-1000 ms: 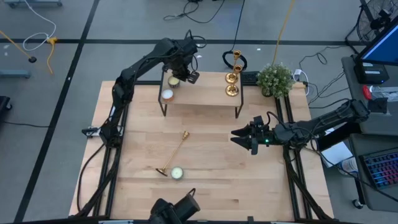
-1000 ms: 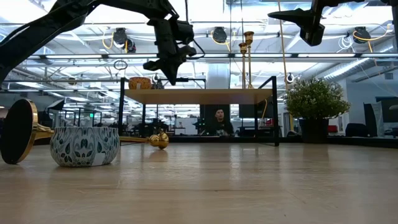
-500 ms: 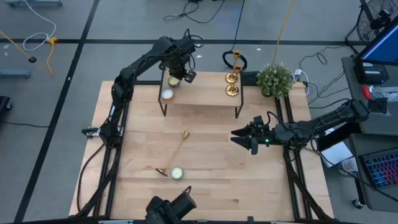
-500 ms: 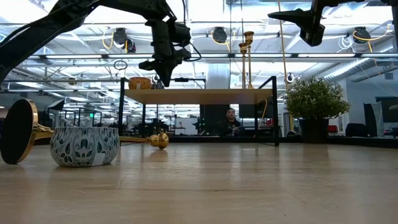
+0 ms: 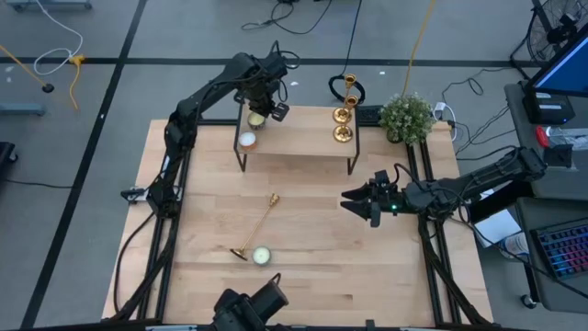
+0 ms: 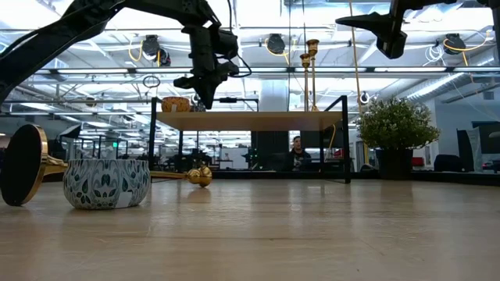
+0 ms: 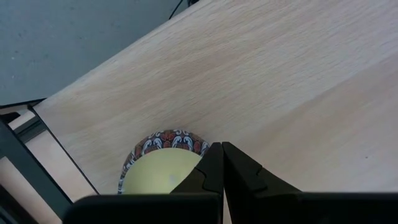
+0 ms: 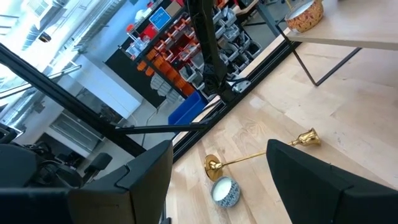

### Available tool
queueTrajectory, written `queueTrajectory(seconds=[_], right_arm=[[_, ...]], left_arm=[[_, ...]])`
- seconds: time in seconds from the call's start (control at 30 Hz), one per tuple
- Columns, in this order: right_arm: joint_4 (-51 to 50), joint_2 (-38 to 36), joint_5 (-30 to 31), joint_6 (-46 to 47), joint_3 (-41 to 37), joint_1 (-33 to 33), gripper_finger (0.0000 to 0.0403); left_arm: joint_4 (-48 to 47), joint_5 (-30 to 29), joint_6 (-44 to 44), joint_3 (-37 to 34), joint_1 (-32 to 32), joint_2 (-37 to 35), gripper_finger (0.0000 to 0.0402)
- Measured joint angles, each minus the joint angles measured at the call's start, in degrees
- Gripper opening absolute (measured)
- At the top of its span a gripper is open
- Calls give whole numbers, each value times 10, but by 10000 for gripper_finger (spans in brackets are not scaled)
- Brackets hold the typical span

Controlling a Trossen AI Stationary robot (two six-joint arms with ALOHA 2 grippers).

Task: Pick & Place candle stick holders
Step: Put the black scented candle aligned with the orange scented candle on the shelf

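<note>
Brass candle stick holders: two upright on the shelf, one lying on the surface.
High view: we see two holders (image 5: 344, 112) on the shelf (image 5: 303, 138), the fallen holder (image 5: 258, 228) beside a tealight tin (image 5: 262, 256). Left tool (image 5: 273, 112) over the shelf's left end. Left wrist view: it's shut, empty, above a candle (image 7: 159, 172). Right wrist view: right tool (image 8: 219, 180) part open, empty.

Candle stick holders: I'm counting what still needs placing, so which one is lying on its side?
The candle stick holder on the table, beside a tealight tin. The other two stand upright on the raised shelf.
</note>
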Motion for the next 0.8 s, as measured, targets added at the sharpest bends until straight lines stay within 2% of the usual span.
queueTrajectory(seconds=[0.53,0.8], right_arm=[[0,0,-2,0,0,0,256],[0,0,-2,-6,0,0,256]], left_arm=[[0,-10,1,0,0,0,0],[0,9,0,0,-4,0,0]])
